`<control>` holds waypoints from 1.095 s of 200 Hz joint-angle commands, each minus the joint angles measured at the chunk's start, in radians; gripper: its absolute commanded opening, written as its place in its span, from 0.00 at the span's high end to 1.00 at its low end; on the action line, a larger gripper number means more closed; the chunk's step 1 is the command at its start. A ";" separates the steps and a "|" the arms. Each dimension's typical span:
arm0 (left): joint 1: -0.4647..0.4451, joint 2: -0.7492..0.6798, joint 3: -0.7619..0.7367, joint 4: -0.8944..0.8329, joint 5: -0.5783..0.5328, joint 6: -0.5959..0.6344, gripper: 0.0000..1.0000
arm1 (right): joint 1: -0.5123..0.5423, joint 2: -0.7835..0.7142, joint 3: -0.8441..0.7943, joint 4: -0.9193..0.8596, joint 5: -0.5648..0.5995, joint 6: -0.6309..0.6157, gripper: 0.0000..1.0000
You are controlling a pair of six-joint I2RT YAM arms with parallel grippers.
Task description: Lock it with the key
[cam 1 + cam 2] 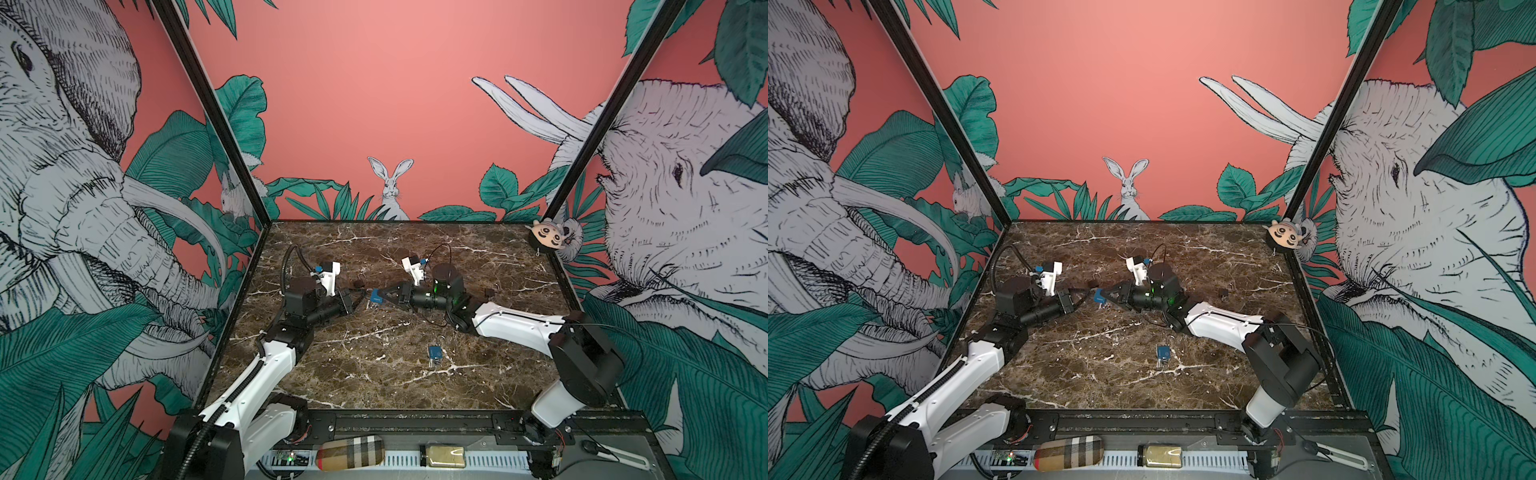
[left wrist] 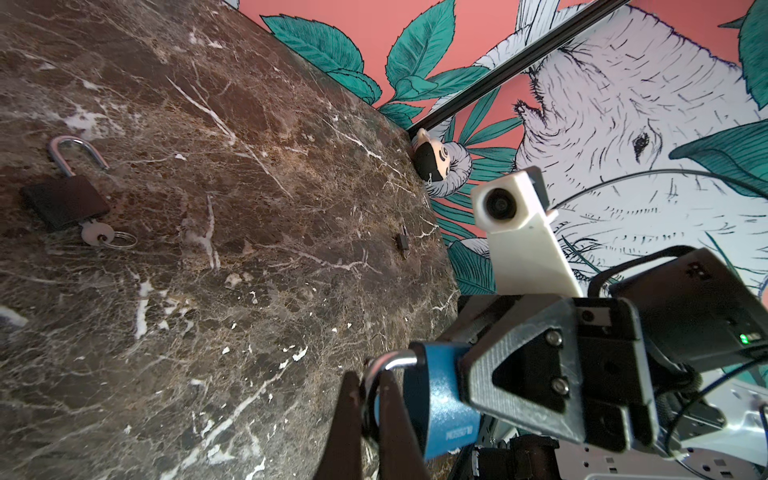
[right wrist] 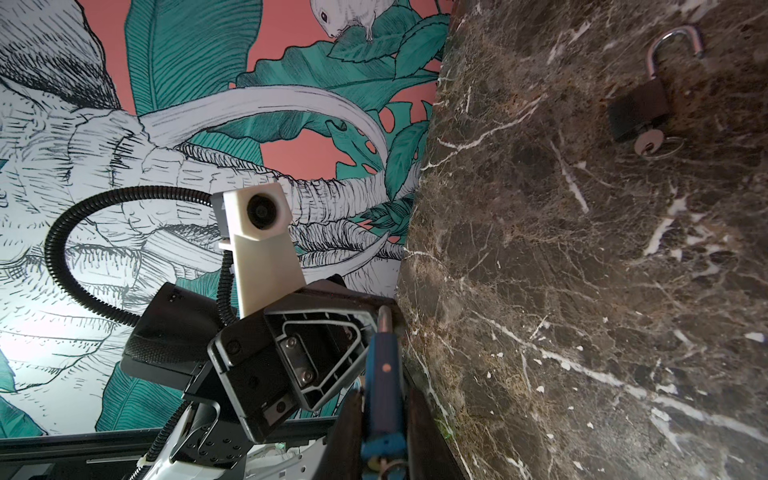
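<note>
In both top views the right gripper is clamped on the rectangular blue metal padlock, which appears lifted off the brown marble tabletop. The left gripper meets it tip to tip from the opposite side. A second blue padlock lies flat, well apart from both tools, towards the arm bases.

The left wrist view shows the left fingers closed. The silver shackle curves out of the blue body into the thin gap between them, so they seem pinched on it. I cannot tell whether its free leg is seated. Far beyond the fingertips lies a black padlock, open, with its own key.

In the right wrist view the padlock sits edge-on between the right fingers. Only here does the brass key show, with its ring, in the padlock's base at the palm end of the right tool.

The step in hand looks like closing the shackle. Next, the left tool would need to press it straight towards the right one. It would then have to let go and reach the key, which sits awkwardly deep.
</note>
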 commanded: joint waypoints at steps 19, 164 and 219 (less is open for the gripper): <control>-0.080 -0.059 0.041 -0.116 0.238 0.084 1.00 | 0.052 0.024 0.059 0.150 0.018 -0.021 1.00; -0.046 -0.077 0.044 0.014 0.130 -0.054 0.65 | 0.044 -0.015 -0.034 0.189 0.019 -0.014 1.00; -0.046 -0.055 -0.010 0.154 0.133 -0.148 0.66 | 0.043 -0.052 -0.055 0.235 0.022 0.012 1.00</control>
